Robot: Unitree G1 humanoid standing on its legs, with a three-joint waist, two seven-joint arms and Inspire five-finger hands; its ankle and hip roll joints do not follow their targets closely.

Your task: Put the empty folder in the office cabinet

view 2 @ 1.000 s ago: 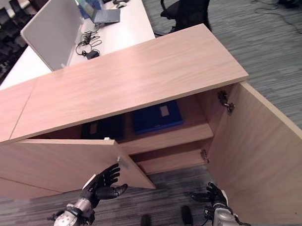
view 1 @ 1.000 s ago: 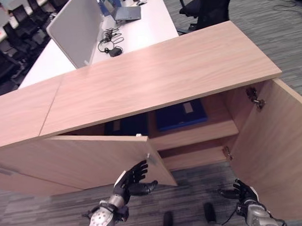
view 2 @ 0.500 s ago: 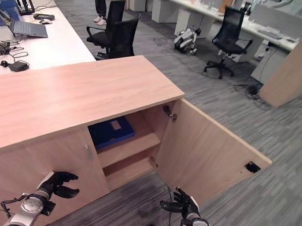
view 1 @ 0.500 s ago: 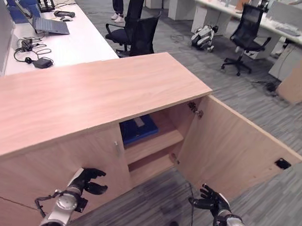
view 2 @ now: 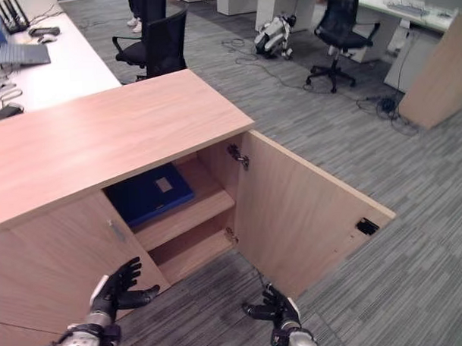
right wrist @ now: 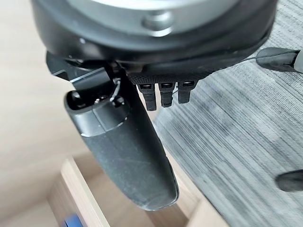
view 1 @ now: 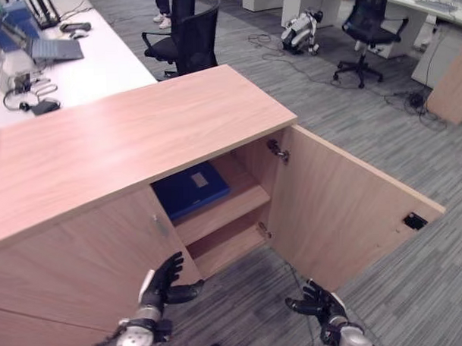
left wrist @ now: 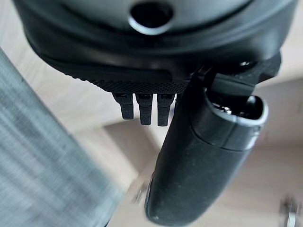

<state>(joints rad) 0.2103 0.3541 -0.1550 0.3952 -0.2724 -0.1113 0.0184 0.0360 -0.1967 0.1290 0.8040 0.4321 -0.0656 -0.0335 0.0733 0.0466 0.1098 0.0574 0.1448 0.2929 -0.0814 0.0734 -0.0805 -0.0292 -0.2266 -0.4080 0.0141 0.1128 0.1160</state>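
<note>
we find the blue folder (view 1: 191, 188) lying flat on the upper shelf (view 1: 226, 209) of the office cabinet (view 1: 138, 131), with the right door (view 1: 346, 203) swung wide. both the left hand (view 1: 163, 281) and right hand (view 1: 317, 304) hang low, fingers spread and holding nothing. we judge the open door the hazard: a careless swing could catch an arm.

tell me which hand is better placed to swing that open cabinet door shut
Right, probably. The right hand hangs open just below the open door, near its face. The left hand, also open, sits by the closed left door, across the blue folder's compartment.
</note>
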